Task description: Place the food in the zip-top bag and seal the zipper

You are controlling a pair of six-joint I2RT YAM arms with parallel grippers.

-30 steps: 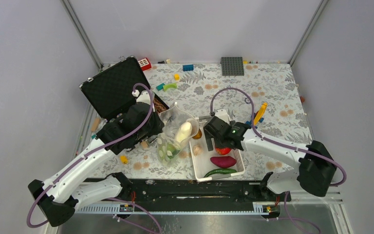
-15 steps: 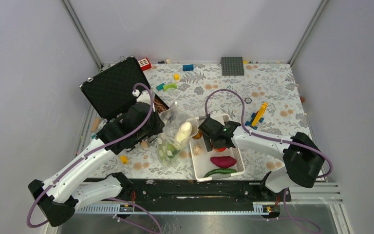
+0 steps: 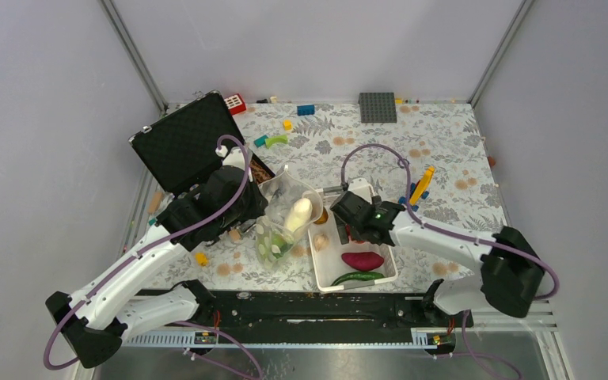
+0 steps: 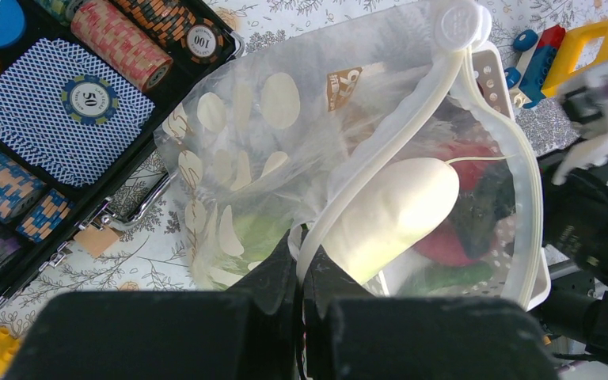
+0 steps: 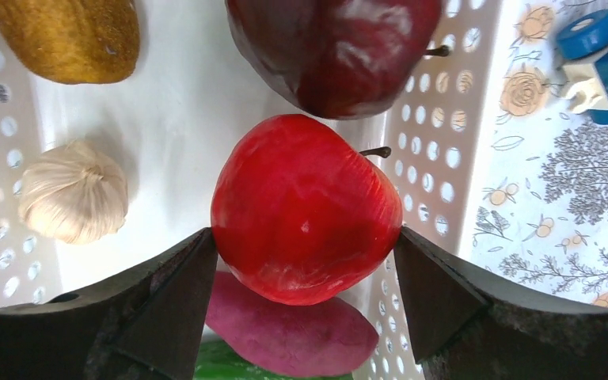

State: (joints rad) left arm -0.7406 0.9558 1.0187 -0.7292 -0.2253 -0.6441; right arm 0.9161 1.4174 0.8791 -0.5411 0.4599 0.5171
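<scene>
A white slotted plastic basket (image 3: 388, 273) sits on the floral-patterned tabletop (image 3: 443, 158), and everything else is placed from it.

Just beside the basket's left wall stands the clear, floppy zip-top bag (image 3: 281, 218), with its mouth open and turned towards the basket. The left gripper (image 4: 301, 265) has its jaws closed on the bag's mouth edge. They pinch the pale zipper strip (image 4: 412, 127), which curves up from the jaws to the far corner of the bag. A long white toy radish (image 4: 400, 210) pokes out of the mouth, and a green toy cabbage (image 3: 273, 245) lies low inside the pouch.

Over the far half of the basket, the right gripper (image 5: 305, 237) reaches down inside. Its jaws stand wide, one on each side of a glossy red toy apple (image 5: 305, 210), with their inner faces right at its skin. I cannot tell whether they are squeezing it.

Also in the basket:
- A dark-red bulb (image 5: 332, 47) lies just beyond the apple.
- A brown oval (image 5: 63, 36) sits in the far left corner.
- A pale garlic-like bulb (image 5: 71, 190) rests against the left wall.
- A purple sweet potato (image 3: 362, 260) lies on the near side of the apple.
- A long green pepper (image 3: 356, 278) lies at the near end.

Well to the left of the basket and farther back, an open black case (image 3: 182, 142) holds rolls of poker chips.
</scene>
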